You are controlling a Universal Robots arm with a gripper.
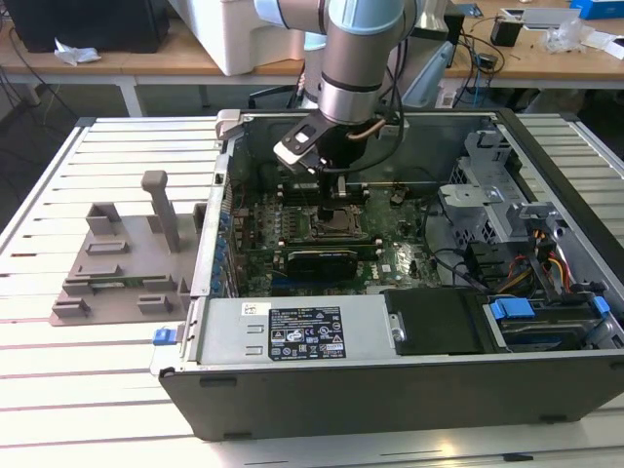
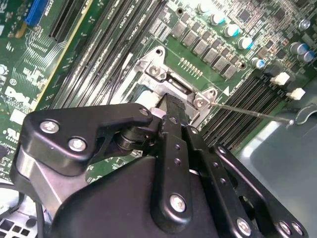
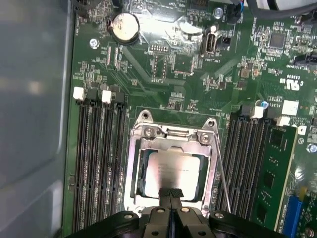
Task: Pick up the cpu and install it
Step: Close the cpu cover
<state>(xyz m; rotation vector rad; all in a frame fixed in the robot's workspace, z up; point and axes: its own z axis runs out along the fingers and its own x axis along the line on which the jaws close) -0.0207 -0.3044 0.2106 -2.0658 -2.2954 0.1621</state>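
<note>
Arm (image 1: 363, 49) reaching straight down into the open computer case (image 1: 390, 390), which lies on its side on the slatted surface (image 1: 107, 390); the wrist stands vertical above the motherboard (image 3: 188, 64). In the first wrist view the fingers (image 3: 165, 199) are closed against each other, holding nothing, their joined tips over one edge of the cpu (image 3: 173, 168); whether they touch it cannot be told. The cpu lies flat inside the metal socket frame (image 3: 130, 168), silver top upward, between two banks of memory slots (image 3: 99, 163). A thin lever rod (image 3: 223, 178) runs alongside the frame. A grey moulded tray (image 1: 107, 263) sits on the surface beside the case, at the exterior view's left
</note>
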